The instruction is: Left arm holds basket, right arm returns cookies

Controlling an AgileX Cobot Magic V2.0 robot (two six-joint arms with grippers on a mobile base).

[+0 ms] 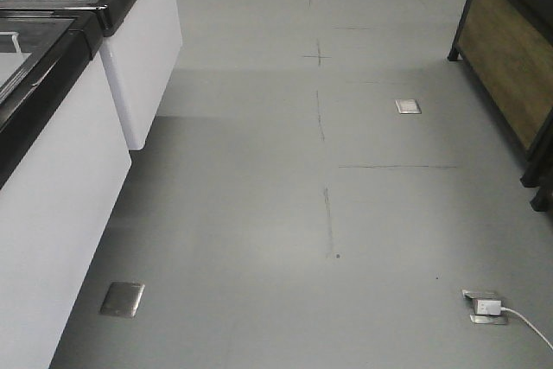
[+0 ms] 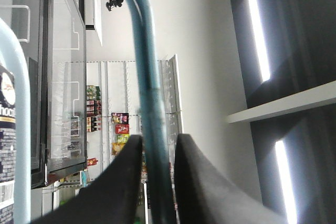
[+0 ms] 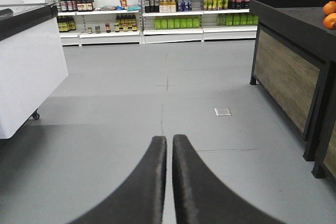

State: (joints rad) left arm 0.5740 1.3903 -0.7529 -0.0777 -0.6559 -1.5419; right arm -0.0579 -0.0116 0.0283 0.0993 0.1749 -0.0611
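The front camera sits high, tipped down at the grey floor, with white chest freezers on the left and a dark wood-panelled stand on the right. The right wrist camera rides level, facing that same aisle and its square metal floor plate. The left wrist camera, rolled sideways, sits close against a light blue basket handle.

The left gripper pinches one thin blue swing handle of the basket between its black fingers. A paler second handle curves nearby, with the navy cookies box just beside it. The right gripper points forward at about counter height, fingers nearly together and holding nothing.
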